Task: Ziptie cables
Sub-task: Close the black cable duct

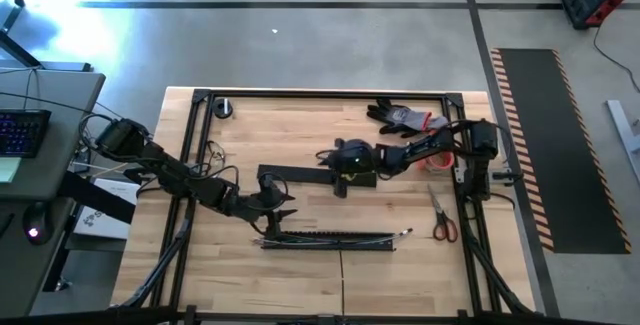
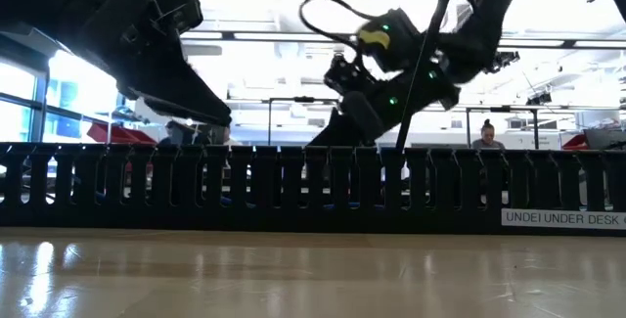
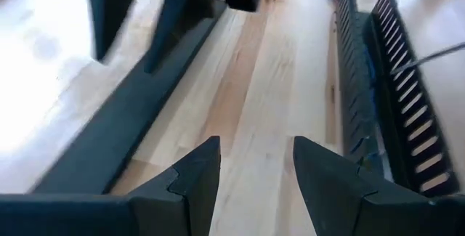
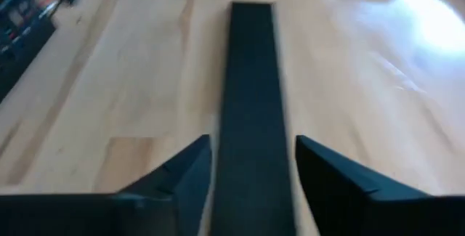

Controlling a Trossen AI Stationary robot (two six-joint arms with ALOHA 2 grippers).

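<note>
The cables (image 3: pixel 367 72), thin wires with coloured tips (image 1: pixel 405 232), lie inside the long black slotted channel (image 1: pixel 330 240) near the table's near edge. A thin dark ziptie (image 1: pixel 342 270) stands up from the channel. My left gripper (image 1: pixel 283 205) is open above bare wood (image 3: pixel 254 171), between the flat black cover strip (image 3: pixel 123 120) and the channel (image 3: pixel 378 83). My right gripper (image 1: pixel 338 173) is open and points down over the cover strip (image 4: pixel 251 83), one finger on either side of it. No frame shows its fingers touching the strip.
Scissors (image 1: pixel 443 223) lie at the table's right side, with gloves (image 1: pixel 405 117) and a red roll (image 1: pixel 437 162) toward the far right corner. A small round black object (image 1: pixel 223 108) sits at the far left corner. Black frame rails (image 1: pixel 190 215) border the table.
</note>
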